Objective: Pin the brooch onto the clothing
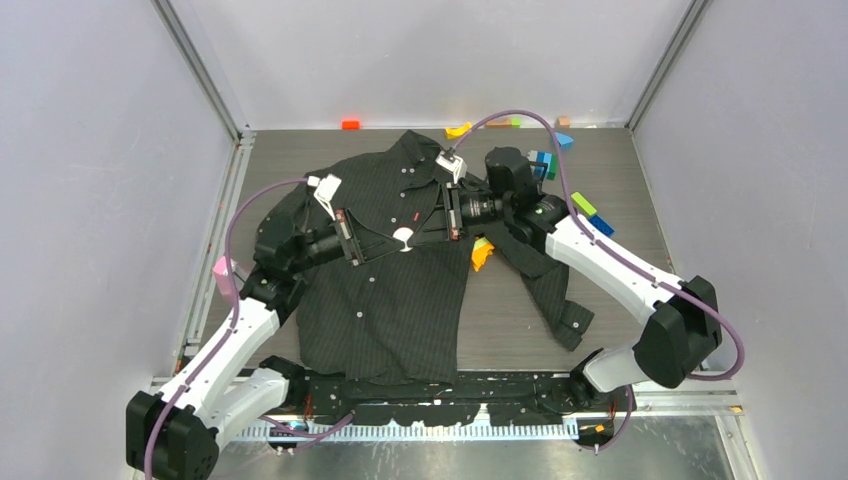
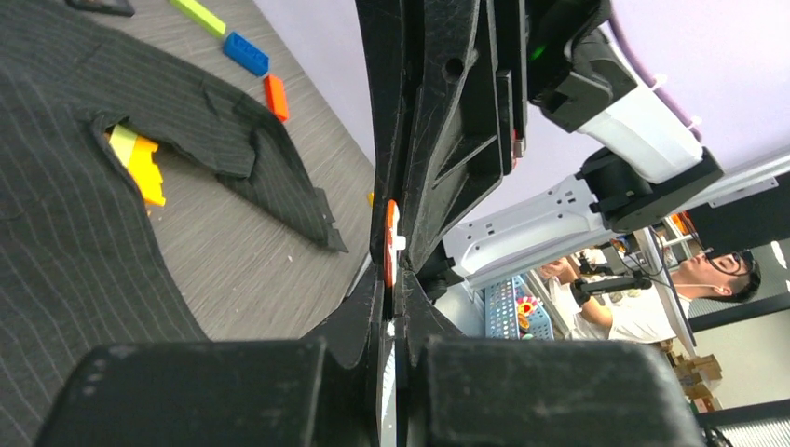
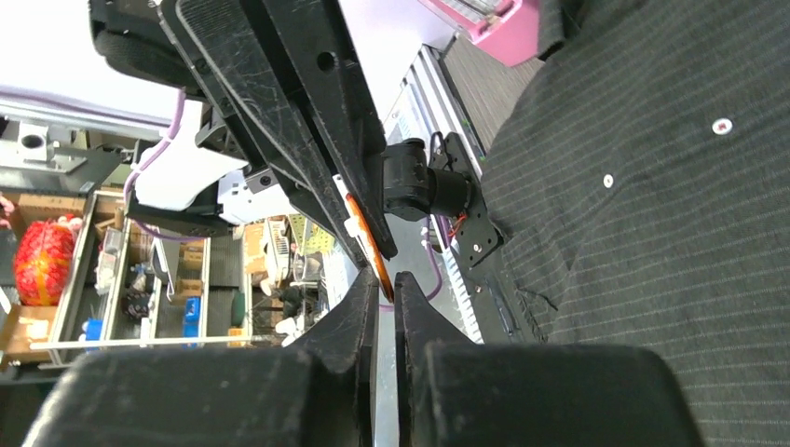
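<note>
Two grippers share the brooch (image 1: 402,238) above the shirt (image 1: 390,310) chest: left gripper (image 2: 388,279) clamped, right gripper (image 3: 380,284) narrow on it, probably to open its pin.

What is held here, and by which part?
The small round orange-and-white brooch, edge-on above the dark pinstriped shirt: left gripper and right gripper each pinch its thin rim from opposite sides.

Brooch (image 1: 403,237) at meeting fingertips: in wrist views we see only its orange-white edge, face and pin hidden. Both left gripper (image 2: 389,307) and right gripper (image 3: 384,298) clamp it. Shirt (image 1: 385,300) patch beneath both covered by fingers. Shirt cut off at left wrist view's left edge. Yellow-orange block (image 1: 482,255) beside right gripper half tucked under sleeve.
</note>
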`<action>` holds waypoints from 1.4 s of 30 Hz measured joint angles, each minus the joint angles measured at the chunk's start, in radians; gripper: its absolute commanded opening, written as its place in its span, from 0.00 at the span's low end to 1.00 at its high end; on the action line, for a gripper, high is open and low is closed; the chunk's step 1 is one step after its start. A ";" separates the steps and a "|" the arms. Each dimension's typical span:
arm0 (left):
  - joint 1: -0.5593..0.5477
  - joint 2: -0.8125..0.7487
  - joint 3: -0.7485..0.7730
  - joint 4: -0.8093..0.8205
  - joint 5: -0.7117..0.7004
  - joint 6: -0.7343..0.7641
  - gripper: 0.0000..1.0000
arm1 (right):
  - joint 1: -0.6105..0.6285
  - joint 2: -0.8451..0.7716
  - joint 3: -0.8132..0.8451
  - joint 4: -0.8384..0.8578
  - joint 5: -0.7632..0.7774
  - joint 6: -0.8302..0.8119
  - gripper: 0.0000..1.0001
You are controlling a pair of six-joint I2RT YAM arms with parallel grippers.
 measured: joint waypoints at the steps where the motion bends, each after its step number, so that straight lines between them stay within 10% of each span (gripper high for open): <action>1: 0.000 0.006 0.000 -0.010 -0.003 0.008 0.00 | -0.002 0.009 0.006 -0.018 0.005 0.001 0.06; 15: -0.011 0.038 0.000 -0.146 -0.078 0.100 0.00 | -0.010 0.098 0.041 -0.130 0.044 0.036 0.09; 27: -0.068 0.010 0.016 -0.275 -0.137 0.168 0.00 | 0.003 0.000 0.013 -0.150 0.223 -0.048 0.55; 42: 0.004 0.192 0.199 -0.501 -0.119 0.228 0.00 | -0.008 -0.276 -0.014 -0.312 0.680 -0.180 0.80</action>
